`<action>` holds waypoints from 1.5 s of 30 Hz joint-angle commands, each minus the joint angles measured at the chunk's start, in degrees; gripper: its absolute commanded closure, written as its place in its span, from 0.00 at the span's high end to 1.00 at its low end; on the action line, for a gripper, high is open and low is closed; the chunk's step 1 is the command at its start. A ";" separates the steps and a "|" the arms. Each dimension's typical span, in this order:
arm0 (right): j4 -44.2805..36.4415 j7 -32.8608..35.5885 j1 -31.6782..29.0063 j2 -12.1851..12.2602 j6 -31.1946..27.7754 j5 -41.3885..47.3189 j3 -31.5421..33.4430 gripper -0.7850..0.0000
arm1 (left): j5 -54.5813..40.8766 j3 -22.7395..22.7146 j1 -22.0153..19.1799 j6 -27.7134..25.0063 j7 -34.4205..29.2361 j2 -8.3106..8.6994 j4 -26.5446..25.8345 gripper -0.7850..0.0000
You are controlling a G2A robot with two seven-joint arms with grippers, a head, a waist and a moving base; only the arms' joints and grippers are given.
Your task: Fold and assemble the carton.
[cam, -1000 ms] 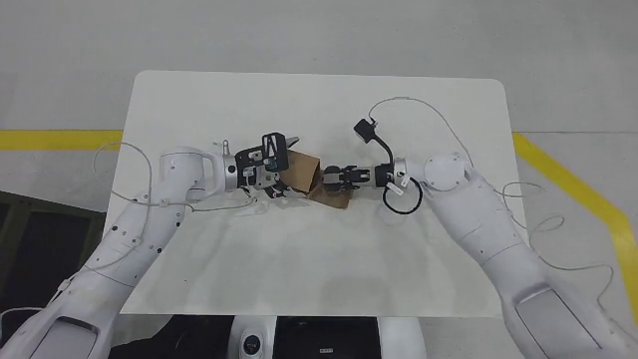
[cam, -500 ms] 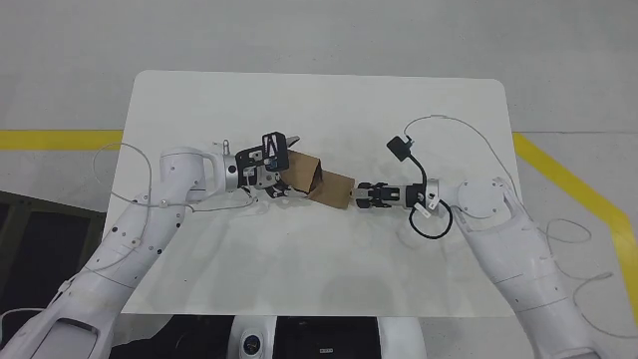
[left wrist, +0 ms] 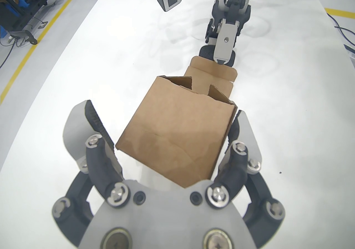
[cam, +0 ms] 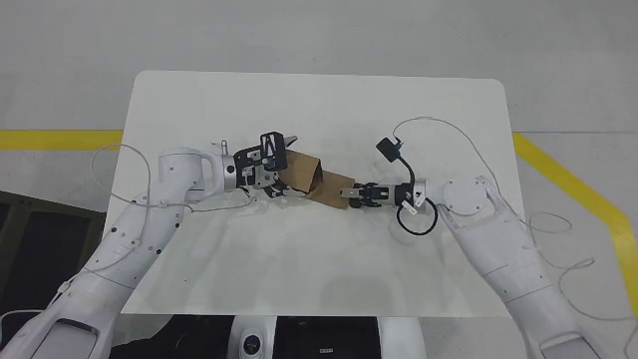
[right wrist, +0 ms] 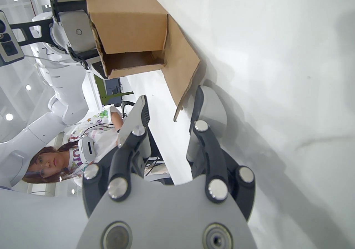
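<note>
A brown carton (cam: 304,177) is held by my left gripper above the middle of the white table (cam: 319,100). Its open end faces my right gripper, and one long flap (cam: 334,189) sticks out in the air above the tabletop. My left gripper (cam: 279,165) is wide open around the carton's closed end (left wrist: 177,133), one finger (left wrist: 235,128) pressed against its side. My right gripper (right wrist: 170,105) is partly open above the table. Its fingers straddle the flap's outer edge (right wrist: 180,67), and one finger (left wrist: 222,58) rests on top of the flap (left wrist: 213,75).
A looping cable (cam: 419,221) and a small black camera (cam: 387,147) hang off the right wrist. Bare tabletop lies beneath the carton. A yellow line (cam: 60,140) runs across the floor beyond the table's edges.
My right gripper drew back from the carton's mouth toward the table's front right, then edged back to the flap's end. The flap now sticks out. The left arm has kept still.
</note>
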 commanded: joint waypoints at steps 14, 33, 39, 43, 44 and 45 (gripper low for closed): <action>-0.38 -0.67 1.68 -0.86 -5.75 5.02 -1.34 0.39 | -0.10 -0.34 0.15 -0.18 -0.15 -0.07 0.00 1.00; 7.10 1.68 6.25 -3.06 -10.84 13.69 -5.55 0.21 | 1.06 -0.57 0.53 -0.50 0.10 -0.06 -0.46 1.00; 10.25 2.57 9.00 -3.99 -10.32 13.15 -7.66 0.12 | 1.35 -0.67 0.58 -0.55 0.37 -0.05 -0.52 1.00; 11.16 2.56 10.40 -4.41 -9.78 11.87 -8.61 0.13 | 1.41 -0.68 0.58 -0.71 0.29 -0.06 -0.51 1.00; 11.27 2.55 10.70 -4.48 -9.65 11.62 -8.75 0.14 | 1.37 -0.68 0.60 -0.77 0.35 -0.07 -0.51 1.00; 11.35 2.47 10.95 -4.55 -9.57 11.36 -8.86 0.15 | 1.36 -0.68 0.60 -0.80 0.37 -0.08 -0.51 1.00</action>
